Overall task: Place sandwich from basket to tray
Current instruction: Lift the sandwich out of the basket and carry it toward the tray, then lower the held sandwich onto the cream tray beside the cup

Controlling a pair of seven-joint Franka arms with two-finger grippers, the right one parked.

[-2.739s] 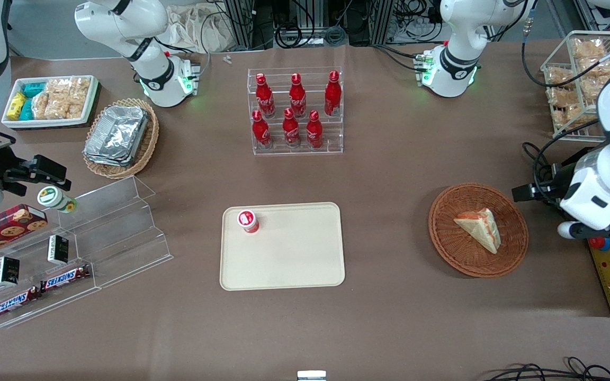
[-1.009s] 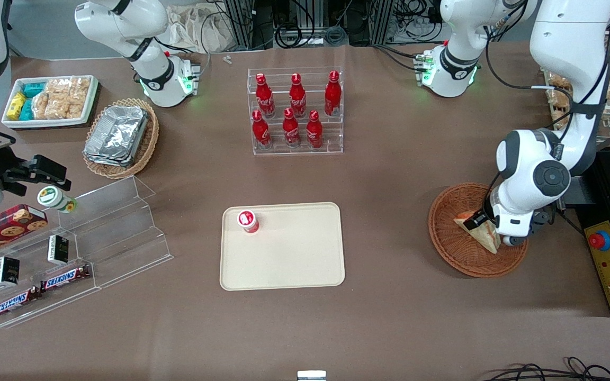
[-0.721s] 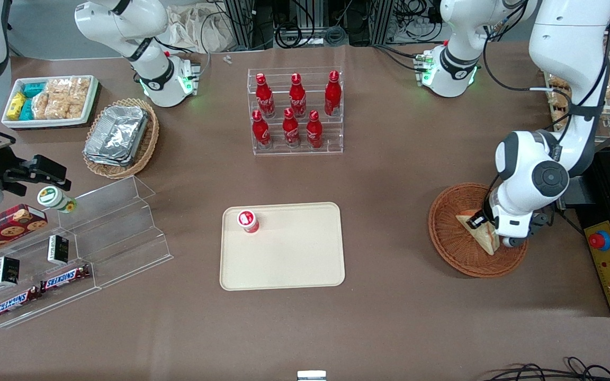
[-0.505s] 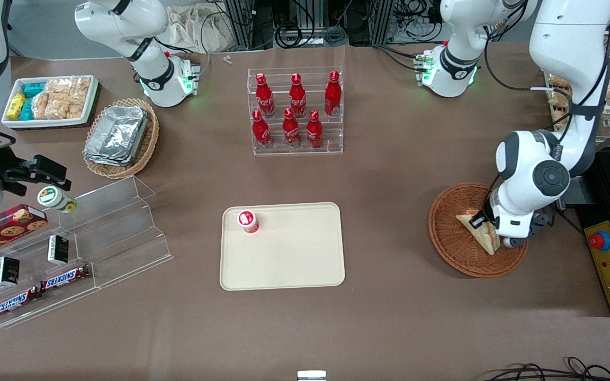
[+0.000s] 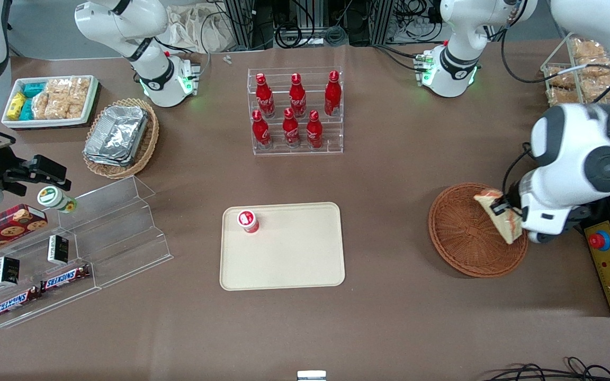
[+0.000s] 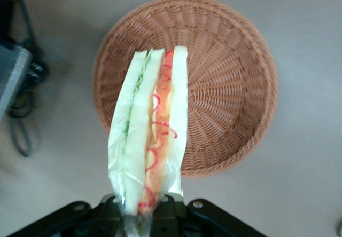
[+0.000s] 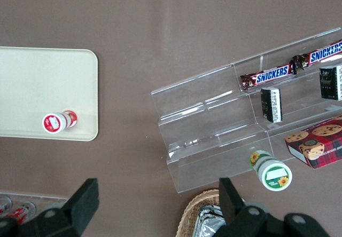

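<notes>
Hanging above the basket [image 5: 466,238], the gripper [image 5: 507,211] pinches the sandwich [image 6: 149,141] tight, lifted clear of the weave.

The sandwich [image 6: 151,135] has pale bread, a green stripe and an orange-red stripe with curly red bits. It is above the basket [image 5: 461,247], which is reddish-brown with a woven pattern. The gripper [image 5: 507,210], at the right of the frame in the front view, is black, and its arm is white and grey. The tray [image 5: 294,259] in the middle of the frame is plain cream. A small bottle [image 5: 248,220] on it is red with a white top. The desk [image 5: 389,174] is plain brown. The bottles [image 5: 295,110] in the upper middle are red.
</notes>
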